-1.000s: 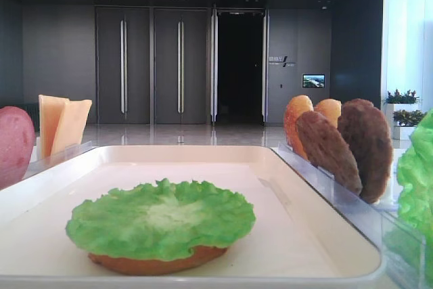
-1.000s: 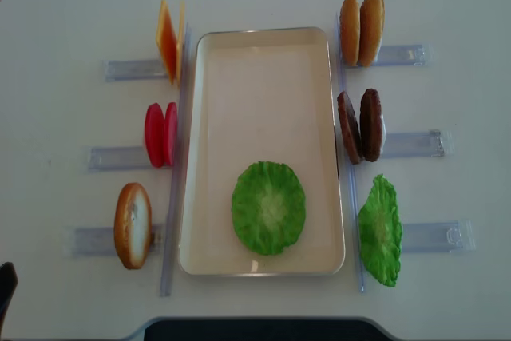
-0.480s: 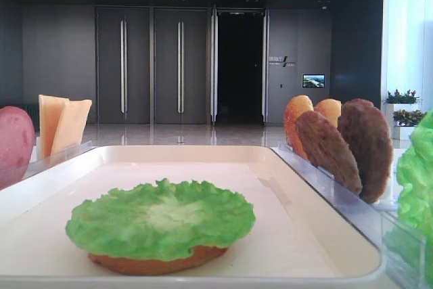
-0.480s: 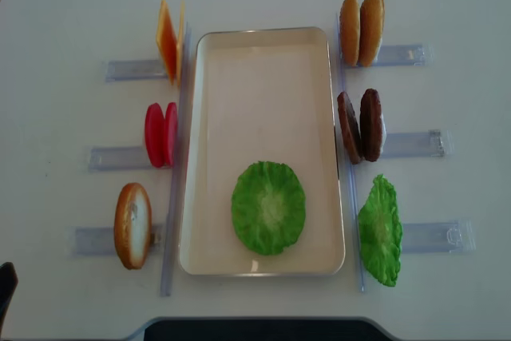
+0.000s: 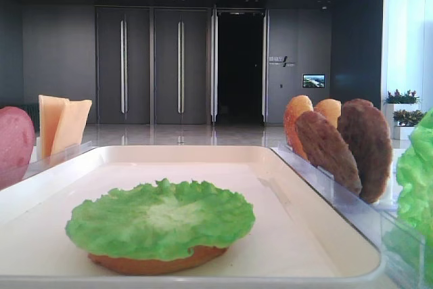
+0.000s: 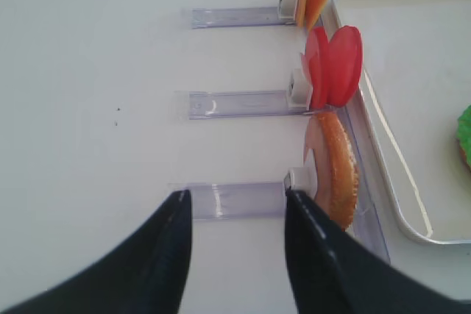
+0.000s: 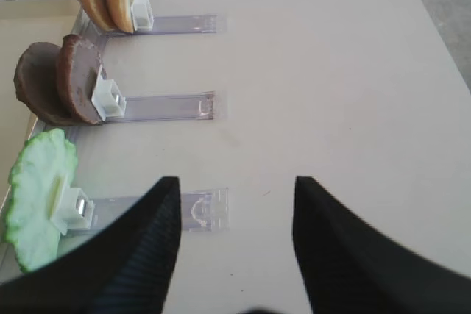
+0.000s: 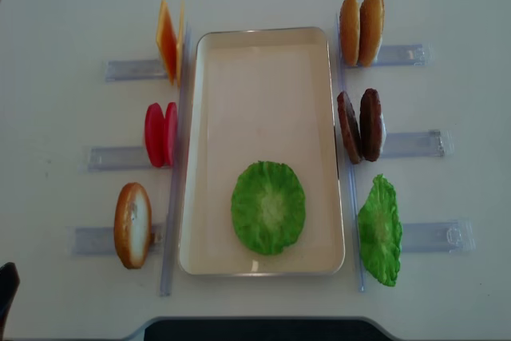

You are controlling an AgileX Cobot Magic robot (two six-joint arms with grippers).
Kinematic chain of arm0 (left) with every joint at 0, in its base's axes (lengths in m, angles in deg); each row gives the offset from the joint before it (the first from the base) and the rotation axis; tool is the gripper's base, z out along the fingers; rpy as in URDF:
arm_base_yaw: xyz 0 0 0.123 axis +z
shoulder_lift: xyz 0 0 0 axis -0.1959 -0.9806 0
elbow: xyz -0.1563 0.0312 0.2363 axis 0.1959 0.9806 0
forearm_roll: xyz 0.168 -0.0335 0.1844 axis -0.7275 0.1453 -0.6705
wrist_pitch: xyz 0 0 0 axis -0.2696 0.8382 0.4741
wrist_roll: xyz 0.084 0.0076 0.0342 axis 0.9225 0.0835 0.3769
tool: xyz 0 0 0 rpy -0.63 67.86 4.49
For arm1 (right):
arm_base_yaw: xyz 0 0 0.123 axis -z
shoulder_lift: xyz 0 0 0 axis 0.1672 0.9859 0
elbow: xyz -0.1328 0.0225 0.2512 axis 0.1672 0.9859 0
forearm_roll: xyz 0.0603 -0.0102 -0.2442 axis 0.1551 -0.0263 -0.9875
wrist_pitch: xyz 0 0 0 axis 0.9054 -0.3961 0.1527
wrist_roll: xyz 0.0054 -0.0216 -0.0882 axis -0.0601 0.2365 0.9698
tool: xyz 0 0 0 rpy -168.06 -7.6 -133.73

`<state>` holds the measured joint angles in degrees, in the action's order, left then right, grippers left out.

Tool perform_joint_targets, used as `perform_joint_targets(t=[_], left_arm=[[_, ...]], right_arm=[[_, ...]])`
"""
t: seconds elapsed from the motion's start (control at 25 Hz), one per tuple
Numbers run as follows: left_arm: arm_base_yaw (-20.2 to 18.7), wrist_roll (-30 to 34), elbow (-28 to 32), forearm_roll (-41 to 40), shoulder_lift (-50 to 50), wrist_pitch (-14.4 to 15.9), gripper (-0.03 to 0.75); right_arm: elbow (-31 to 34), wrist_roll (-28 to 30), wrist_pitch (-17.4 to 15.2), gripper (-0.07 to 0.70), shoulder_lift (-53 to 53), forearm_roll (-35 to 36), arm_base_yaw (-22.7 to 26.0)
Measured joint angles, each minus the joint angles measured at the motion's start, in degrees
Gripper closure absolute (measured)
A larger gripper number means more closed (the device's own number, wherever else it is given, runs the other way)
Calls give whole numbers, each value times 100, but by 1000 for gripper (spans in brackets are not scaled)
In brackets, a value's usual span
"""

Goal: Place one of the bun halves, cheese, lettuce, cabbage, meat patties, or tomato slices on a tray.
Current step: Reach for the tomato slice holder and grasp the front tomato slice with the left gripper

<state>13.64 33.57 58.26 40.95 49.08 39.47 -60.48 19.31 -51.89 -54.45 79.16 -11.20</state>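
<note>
Nothing on the table has shifted over the last second: the lettuce [image 8: 268, 208] lies flat on a bun half [image 5: 155, 262] near my end of the tray [image 8: 263, 77], as before. My left gripper [image 6: 234, 240] hangs empty over the table's left edge, fingers apart and a touch wider than before, by the lone bun on its stand [image 6: 335, 167]. My right gripper [image 7: 234, 237] is spread too, holding nothing. I judge the next layer, likely a meat patty [image 8: 370, 124], remains unpicked.
</note>
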Motion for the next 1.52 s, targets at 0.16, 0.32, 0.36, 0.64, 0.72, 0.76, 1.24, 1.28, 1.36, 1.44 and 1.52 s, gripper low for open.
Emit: perform_joint_targets(t=[0.16,0.32,0.36,0.64,0.72,0.76,1.24,1.28,1.36,1.44,1.52], left_arm=[[0,0,-55,-122,-12,21,281],[0,-50,-213,-263,-248,-15,263],[0,-130,-259,-268,-371,-40,262],[0,-437,-755,-275,-1890,-176,260],[0,-472,-953,-275,-2462,-204,260],[0,-479,-1038,-275,-2784,-225,260],[0,-501,-2303,-189,-6003,-477,285],[0,-509,-2396,-182,-6207,-492,285],[0,-520,-2623,-122,-6581,-515,286],[0,-520,-2830,-78,-6938,-572,286],[0,-520,-3064,-36,-7320,-623,286]], right_arm=[[0,0,0,265,0,0,0],[0,0,0,265,0,0,0],[0,0,0,265,0,0,0],[0,0,0,265,0,0,0],[0,0,0,265,0,0,0],[0,0,0,265,0,0,0],[4,0,0,265,0,5,0],[4,0,0,265,0,5,0],[4,0,0,265,0,5,0],[4,0,0,265,0,5,0],[4,0,0,265,0,5,0]])
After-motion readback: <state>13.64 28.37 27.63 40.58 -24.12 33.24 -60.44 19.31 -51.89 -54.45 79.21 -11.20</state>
